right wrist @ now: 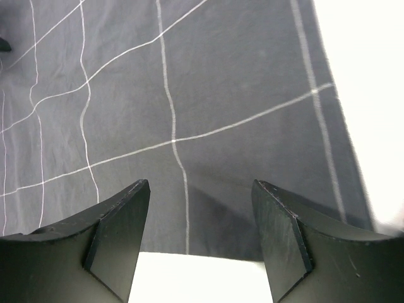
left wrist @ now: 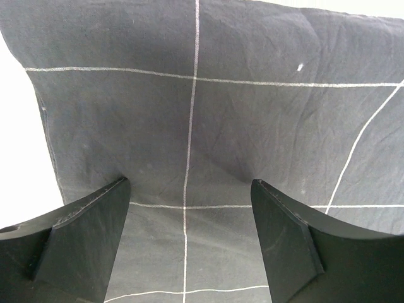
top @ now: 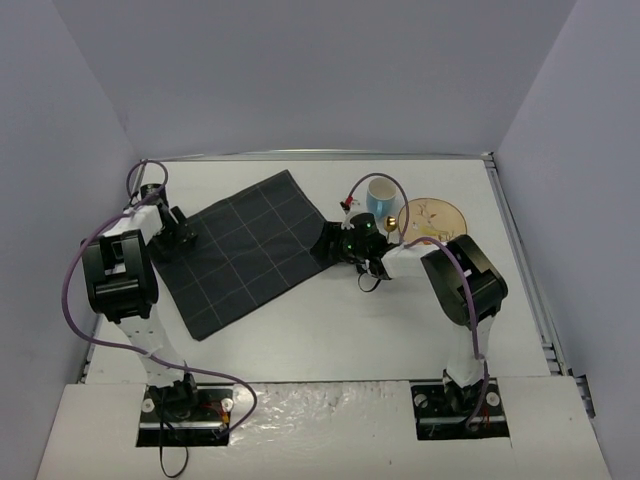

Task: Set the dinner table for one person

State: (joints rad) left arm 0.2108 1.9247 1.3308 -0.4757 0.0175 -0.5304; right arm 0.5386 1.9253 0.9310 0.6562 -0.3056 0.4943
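Note:
The dinner table (top: 330, 330) is a white tabletop. A dark grey grid-lined placemat (top: 240, 255) lies on it at a slant, left of centre. My left gripper (top: 186, 238) is down at the mat's left corner. In the left wrist view it (left wrist: 189, 182) stands open, fingertips resting on the flat cloth (left wrist: 252, 113). My right gripper (top: 333, 243) is at the mat's right corner. In the right wrist view it (right wrist: 201, 184) stands open astride the cloth's near edge (right wrist: 189, 82), with white table (right wrist: 196, 278) showing between the fingers. Neither gripper holds anything.
A blue and white cup (top: 380, 193) stands just behind the right gripper. A tan round plate (top: 432, 218) lies to its right, with a small gold object (top: 392, 220) at its left rim. Metal rails (top: 520, 250) edge the table; grey walls surround it.

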